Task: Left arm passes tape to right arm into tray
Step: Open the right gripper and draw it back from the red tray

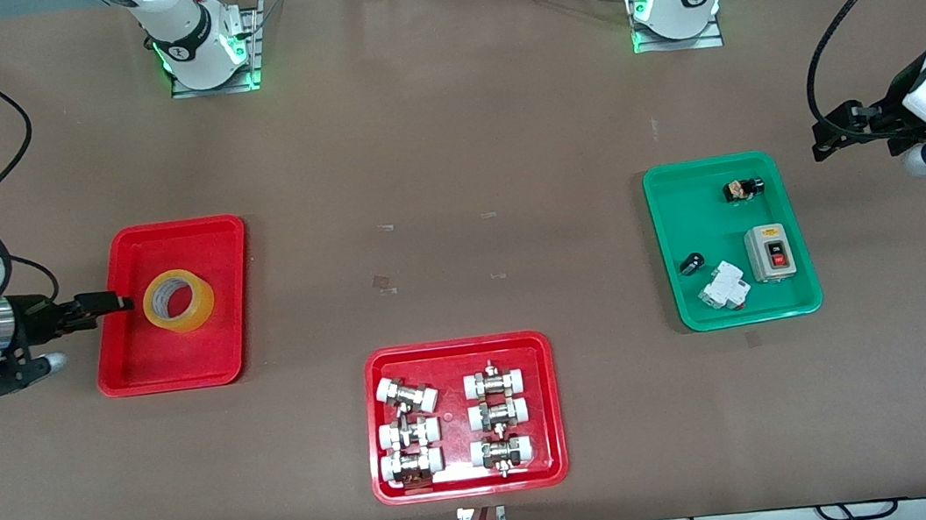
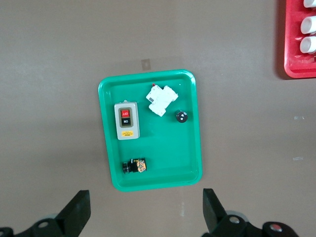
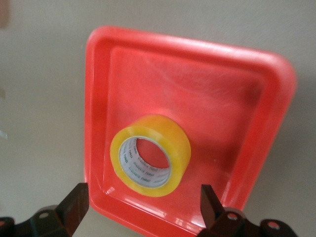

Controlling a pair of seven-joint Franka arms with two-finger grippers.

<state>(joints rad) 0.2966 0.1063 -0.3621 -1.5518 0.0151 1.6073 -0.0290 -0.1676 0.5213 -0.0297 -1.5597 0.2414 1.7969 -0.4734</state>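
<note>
The tape (image 1: 178,300) is a yellowish roll with a pale core. It lies flat in the plain red tray (image 1: 176,366) at the right arm's end of the table. My right gripper (image 1: 113,304) is open and empty over the tray's rim, close beside the tape and apart from it. In the right wrist view the tape (image 3: 174,139) lies in the tray (image 3: 222,98) ahead of the open right gripper (image 3: 143,200). My left gripper (image 1: 836,133) is open and empty over bare table beside the green tray. It also shows in the left wrist view (image 2: 145,205).
A green tray (image 1: 705,213) with a switch box, a white breaker and small black parts sits at the left arm's end, also in the left wrist view (image 2: 170,148). A red tray (image 1: 451,366) of white-capped metal fittings lies nearest the front camera.
</note>
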